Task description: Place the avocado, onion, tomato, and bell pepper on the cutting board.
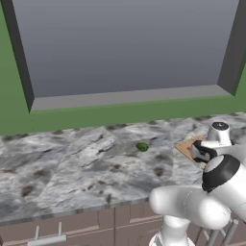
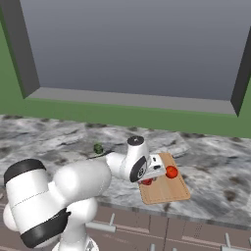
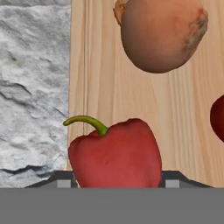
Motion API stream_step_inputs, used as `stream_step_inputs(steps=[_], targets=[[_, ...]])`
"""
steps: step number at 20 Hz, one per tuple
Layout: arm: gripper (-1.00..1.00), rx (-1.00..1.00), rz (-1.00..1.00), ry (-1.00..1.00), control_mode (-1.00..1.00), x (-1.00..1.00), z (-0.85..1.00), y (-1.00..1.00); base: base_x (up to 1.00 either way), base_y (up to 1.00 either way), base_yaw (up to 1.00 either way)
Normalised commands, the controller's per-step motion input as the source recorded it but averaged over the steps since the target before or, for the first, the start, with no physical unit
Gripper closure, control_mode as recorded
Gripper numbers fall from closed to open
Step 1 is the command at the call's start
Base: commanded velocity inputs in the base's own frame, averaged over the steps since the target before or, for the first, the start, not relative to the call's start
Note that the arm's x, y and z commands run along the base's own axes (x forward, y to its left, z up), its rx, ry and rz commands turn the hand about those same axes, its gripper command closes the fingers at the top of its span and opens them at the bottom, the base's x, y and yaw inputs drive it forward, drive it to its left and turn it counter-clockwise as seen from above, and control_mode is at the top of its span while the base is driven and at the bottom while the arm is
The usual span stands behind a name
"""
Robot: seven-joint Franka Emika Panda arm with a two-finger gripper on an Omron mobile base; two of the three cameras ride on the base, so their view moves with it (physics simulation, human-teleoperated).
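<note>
Grey marbled counter (image 1: 72,163) is being shown under a big window frame (image 2: 132,100) on a green wall (image 1: 96,117). Nearest in the hand view, the bell pepper (image 3: 116,155) is being gripped between the two finger tips of the gripper (image 3: 117,183), just above the cutting board (image 3: 109,87). Past it, the onion (image 3: 162,33) is being seen lying on the board, and a dark red edge (image 3: 218,118) is being cut off at the side. On the board's far side, the tomato (image 2: 171,172) is being seen. Farther off on the counter, well apart from the board, the avocado (image 1: 142,147) is being left alone.
</note>
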Motion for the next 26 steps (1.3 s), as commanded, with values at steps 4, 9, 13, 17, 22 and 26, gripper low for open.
stream_step_inputs(steps=[4,9,13,17,22,26], targets=[[1.00,0.00,0.02,-0.02,-1.00,0.10,-0.24,-0.15,0.00,0.00,0.00],[1.00,0.00,0.02,0.00,-1.00,0.26,-0.23,-0.05,0.00,0.00,0.00],[-1.00,0.00,0.00,0.00,-1.00,0.05,-0.34,-0.01,0.00,0.00,0.00],[-1.00,0.00,0.00,-0.02,-1.00,0.00,-0.17,0.00,0.00,0.00,0.00],[-1.00,-0.01,0.00,-0.01,-1.00,0.00,0.00,0.00,0.00,0.00,0.00],[-1.00,0.00,0.00,0.00,-1.00,0.00,0.00,0.02,0.00,0.00,0.00]])
